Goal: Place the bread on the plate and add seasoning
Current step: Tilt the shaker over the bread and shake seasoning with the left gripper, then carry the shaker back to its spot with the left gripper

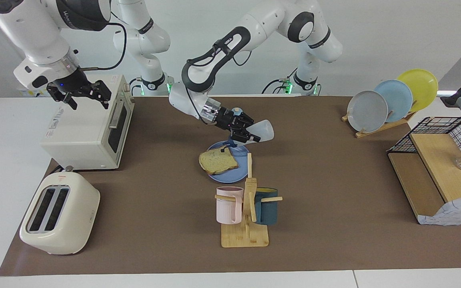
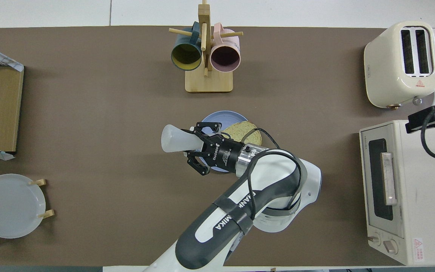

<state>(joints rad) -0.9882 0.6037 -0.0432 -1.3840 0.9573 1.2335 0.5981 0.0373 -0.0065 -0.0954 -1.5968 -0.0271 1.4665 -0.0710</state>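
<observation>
The bread (image 1: 217,161) (image 2: 244,130) lies on the blue plate (image 1: 236,171) (image 2: 217,115) in the middle of the table. Above the plate, my left gripper (image 1: 250,134) (image 2: 196,145) is shut on the seasoning (image 1: 263,130) (image 2: 176,138), a translucent white bottle. The bottle is held tipped on its side, its wide end pointing toward the left arm's end of the table and its dark blue cap end (image 1: 231,141) hanging over the plate. My right gripper (image 1: 81,95) (image 2: 431,115) waits open above the toaster oven (image 1: 90,128) (image 2: 398,189).
A wooden mug rack (image 1: 245,234) (image 2: 209,81) with a pink and a dark teal mug stands just farther from the robots than the plate. A cream toaster (image 1: 60,218) (image 2: 402,62), a plate rack (image 1: 390,100) and a wooden shelf with a wire basket (image 1: 434,168) stand at the table's ends.
</observation>
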